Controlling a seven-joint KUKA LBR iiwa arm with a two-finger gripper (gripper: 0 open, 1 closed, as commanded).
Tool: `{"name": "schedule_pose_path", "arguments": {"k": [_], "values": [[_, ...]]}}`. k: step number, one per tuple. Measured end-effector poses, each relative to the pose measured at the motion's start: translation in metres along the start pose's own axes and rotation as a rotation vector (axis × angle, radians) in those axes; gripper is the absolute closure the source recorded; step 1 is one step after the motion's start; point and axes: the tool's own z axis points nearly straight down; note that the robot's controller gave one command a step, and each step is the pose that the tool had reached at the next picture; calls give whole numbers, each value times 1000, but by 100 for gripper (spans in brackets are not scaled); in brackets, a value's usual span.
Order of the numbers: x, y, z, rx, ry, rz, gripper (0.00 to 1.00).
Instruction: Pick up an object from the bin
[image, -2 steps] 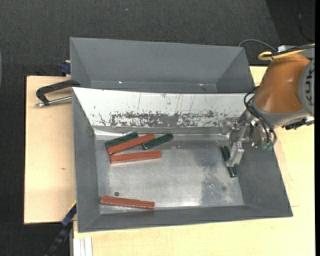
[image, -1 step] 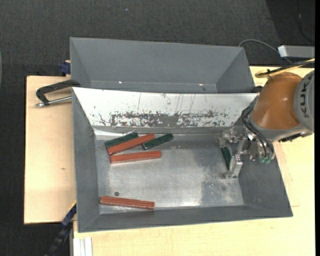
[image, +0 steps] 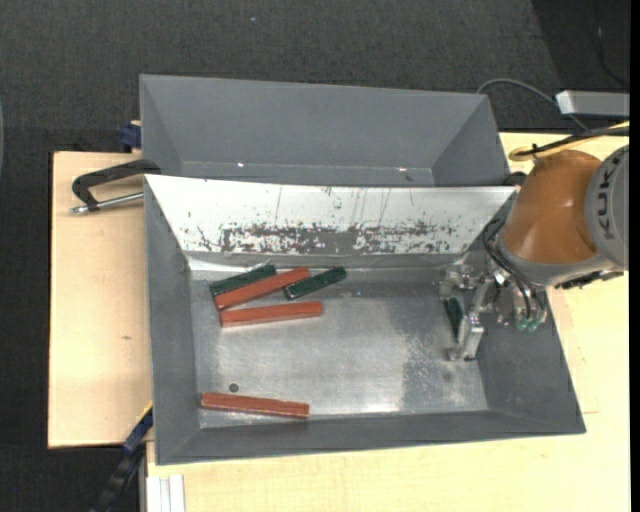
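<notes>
Single overhead view. The arm (image: 612, 215) enters from the right, its orange wrist cover (image: 548, 215) sitting above the right wall of the bin (image: 172, 340). Tool (image: 464, 340) is low in the right part of the bin, close to the right wall, with a dark green piece right at it. Tool state: cannot tell whether spread or pressed together, as the metal parts overlap from this angle. A dark sliver shows at the tool's left edge; it is that green piece. All other loose things lie in the left half, well apart from the tool. Upper group, near the scratched back wall: a red-brown bar (image: 265, 287) tilted with its right end higher, and a second red-brown bar (image: 271, 315) just below it, nearly level. A dark green piece (image: 243, 277) lies along the upper left end of the tilted bar. A dark green stick (image: 316, 283) lies at that bar's right end, touching or nearly so; of the pieces in the left half it is nearest the tool. A third red-brown bar (image: 255, 405) lies alone along the front edge of the floor, left of centre. A small dark speck (image: 233, 388) lies just above that bar.
</notes>
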Motion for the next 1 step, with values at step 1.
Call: {"name": "schedule_pose_path", "arguments": {"k": [1], "values": [[-23,3,-18,1,-4,34,0]]}}
